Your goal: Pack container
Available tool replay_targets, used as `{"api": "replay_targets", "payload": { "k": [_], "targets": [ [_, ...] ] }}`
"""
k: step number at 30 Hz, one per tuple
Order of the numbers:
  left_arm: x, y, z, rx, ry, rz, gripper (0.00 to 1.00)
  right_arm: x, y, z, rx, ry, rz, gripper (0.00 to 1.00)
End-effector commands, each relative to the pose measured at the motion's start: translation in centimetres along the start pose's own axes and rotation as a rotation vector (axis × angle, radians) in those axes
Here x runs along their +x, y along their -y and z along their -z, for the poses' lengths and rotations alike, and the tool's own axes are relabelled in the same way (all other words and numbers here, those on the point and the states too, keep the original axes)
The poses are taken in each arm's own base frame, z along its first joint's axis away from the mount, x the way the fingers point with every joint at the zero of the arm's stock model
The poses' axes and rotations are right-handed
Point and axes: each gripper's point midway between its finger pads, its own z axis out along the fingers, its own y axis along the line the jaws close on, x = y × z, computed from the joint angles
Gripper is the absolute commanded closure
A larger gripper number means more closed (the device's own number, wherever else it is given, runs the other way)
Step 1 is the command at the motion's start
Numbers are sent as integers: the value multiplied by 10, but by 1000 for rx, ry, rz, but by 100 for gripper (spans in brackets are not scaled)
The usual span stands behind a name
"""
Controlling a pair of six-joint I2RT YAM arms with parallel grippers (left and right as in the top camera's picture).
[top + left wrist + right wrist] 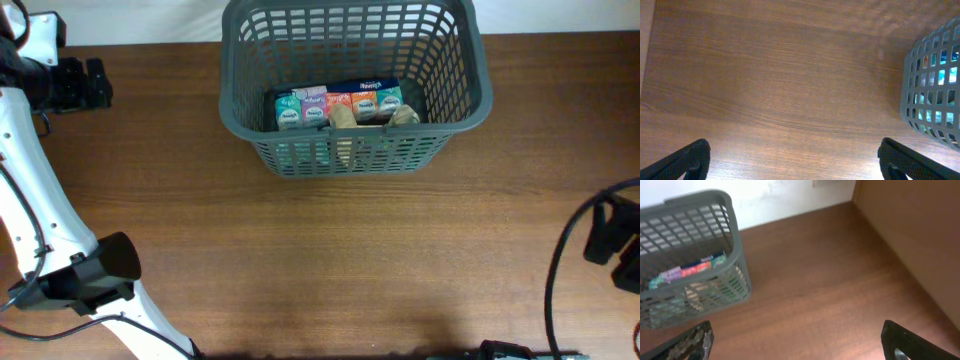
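At far edge of table (330,260): container (350,155) | left fingers (687,160) spread wide | right fingers (690,342) spread wide | both apart from it

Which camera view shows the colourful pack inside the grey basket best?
The overhead view: it looks down into the basket and shows the colourful pack whole. The right wrist view shows it smaller, partly through the lattice. The left wrist view gives only coloured slivers through the slots.

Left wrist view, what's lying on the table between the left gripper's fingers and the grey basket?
Nothing. In the left wrist view, only bare wooden tabletop stretches from the left gripper to the basket at the right edge.
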Motion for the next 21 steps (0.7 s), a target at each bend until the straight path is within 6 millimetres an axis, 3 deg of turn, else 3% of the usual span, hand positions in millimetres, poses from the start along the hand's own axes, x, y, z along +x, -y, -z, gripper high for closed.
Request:
{"api": "replay_targets", "payload": {
  "k": [1, 5, 10, 12, 15, 18, 20, 21],
  "targets": [
    [1, 0, -5, 14, -10, 14, 1, 6, 3, -9, 20, -40, -6, 1],
    [1, 0, -5, 15, -10, 14, 1, 5, 16, -13, 100, -47, -1, 1],
    [1, 0, -5, 15, -10, 14, 1, 4, 15, -14, 99, -42, -3, 1],
    [1, 0, -5, 15, -10, 14, 1, -1, 13, -5, 77, 39, -15, 1],
    [1, 0, -5, 15, -10, 14, 1, 1, -6, 6, -61, 200, -27, 1],
    [1, 0, -5, 14, -10, 14, 1, 18, -25, 8, -196, 346, -18, 1],
    [1, 0, -5, 15, -10, 14, 1, 39, -36, -4, -269, 410, -5, 1],
    [1, 0, -5, 15, -10, 14, 1, 63, -47, -26, -340, 453, 12, 1]
  ]
}}
